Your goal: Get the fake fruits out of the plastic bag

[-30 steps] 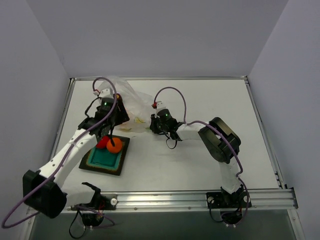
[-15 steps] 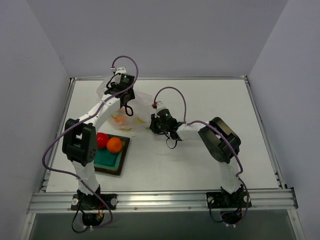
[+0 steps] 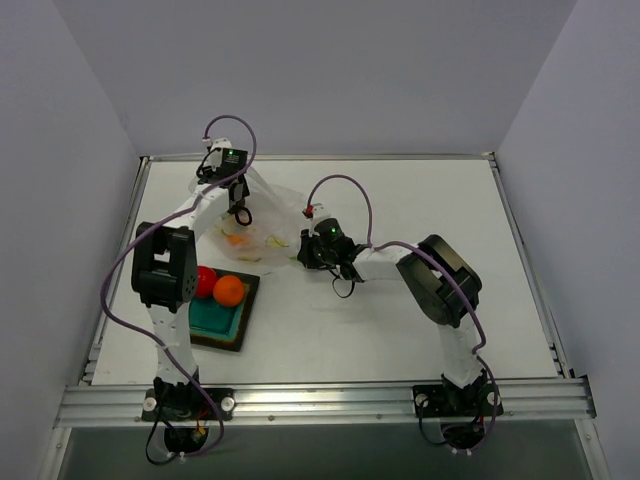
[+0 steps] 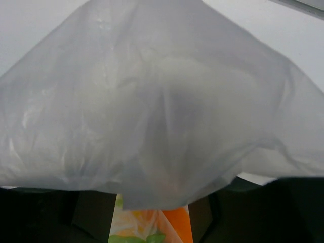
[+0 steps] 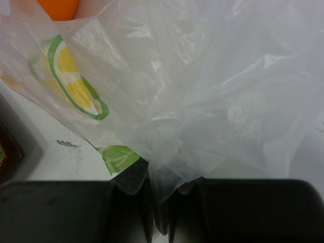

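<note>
Handling the plastic bag (image 3: pixel 272 212) calls for care: we judge the film light, limp and slippery, best taken by a bunched edge, while the fake fruits (image 3: pixel 230 290) look hard, glossy and apt to roll. The bag lies far left of centre on the table (image 3: pixel 420 200), one orange fruit (image 5: pixel 58 7) inside it; two fruits rest on the teal dish (image 3: pixel 215 322). Our right gripper (image 5: pixel 160 205) is pressed together on a gathered fold of film. Our left gripper (image 4: pixel 152 223) stands part spread, film draped across it; whether it grips, we cannot tell.
</note>
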`<state>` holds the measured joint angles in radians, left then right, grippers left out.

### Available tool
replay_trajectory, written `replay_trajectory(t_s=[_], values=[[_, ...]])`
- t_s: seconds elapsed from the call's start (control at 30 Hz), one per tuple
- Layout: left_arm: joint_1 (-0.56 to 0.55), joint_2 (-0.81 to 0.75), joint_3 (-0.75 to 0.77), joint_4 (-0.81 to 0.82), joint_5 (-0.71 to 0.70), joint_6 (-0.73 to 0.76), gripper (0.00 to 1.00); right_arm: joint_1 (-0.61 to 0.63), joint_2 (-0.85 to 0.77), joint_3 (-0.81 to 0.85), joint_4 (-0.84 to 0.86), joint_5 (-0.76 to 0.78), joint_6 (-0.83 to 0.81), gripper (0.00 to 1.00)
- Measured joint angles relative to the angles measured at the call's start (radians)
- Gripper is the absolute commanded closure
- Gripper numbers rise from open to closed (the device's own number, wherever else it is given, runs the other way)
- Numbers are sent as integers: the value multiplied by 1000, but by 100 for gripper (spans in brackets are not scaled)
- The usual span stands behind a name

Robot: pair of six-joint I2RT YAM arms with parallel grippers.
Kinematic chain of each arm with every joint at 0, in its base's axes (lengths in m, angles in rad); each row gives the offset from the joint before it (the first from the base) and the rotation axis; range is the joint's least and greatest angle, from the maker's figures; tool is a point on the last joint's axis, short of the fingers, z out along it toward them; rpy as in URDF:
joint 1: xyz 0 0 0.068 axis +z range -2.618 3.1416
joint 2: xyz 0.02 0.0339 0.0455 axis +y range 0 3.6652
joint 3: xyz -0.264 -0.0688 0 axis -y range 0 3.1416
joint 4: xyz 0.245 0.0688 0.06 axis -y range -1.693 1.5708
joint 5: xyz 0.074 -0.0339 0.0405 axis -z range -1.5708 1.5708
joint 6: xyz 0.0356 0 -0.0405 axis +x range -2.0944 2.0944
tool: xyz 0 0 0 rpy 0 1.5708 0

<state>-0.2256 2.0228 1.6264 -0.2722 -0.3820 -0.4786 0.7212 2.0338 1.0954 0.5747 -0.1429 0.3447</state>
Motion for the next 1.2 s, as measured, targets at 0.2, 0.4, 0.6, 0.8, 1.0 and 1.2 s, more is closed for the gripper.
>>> replay_trajectory(t_s=[0.2,0.4,0.6,0.8,1.0,1.2], values=[[6,40,6,71,39,23,36,0,0,0,1,-19,6,93],[8,92,40,103,79,41,34,0,1,0,2,-30,6,93],[13,96,39,132,109,52,33,0,2,0,2,-31,6,93],[14,106,39,149,116,59,27,0,5,2,5,-32,6,93],[18,106,29,172,124,59,21,0,7,5,5,-34,6,94],[18,141,63,156,129,60,15,0,8,6,5,-34,6,94]])
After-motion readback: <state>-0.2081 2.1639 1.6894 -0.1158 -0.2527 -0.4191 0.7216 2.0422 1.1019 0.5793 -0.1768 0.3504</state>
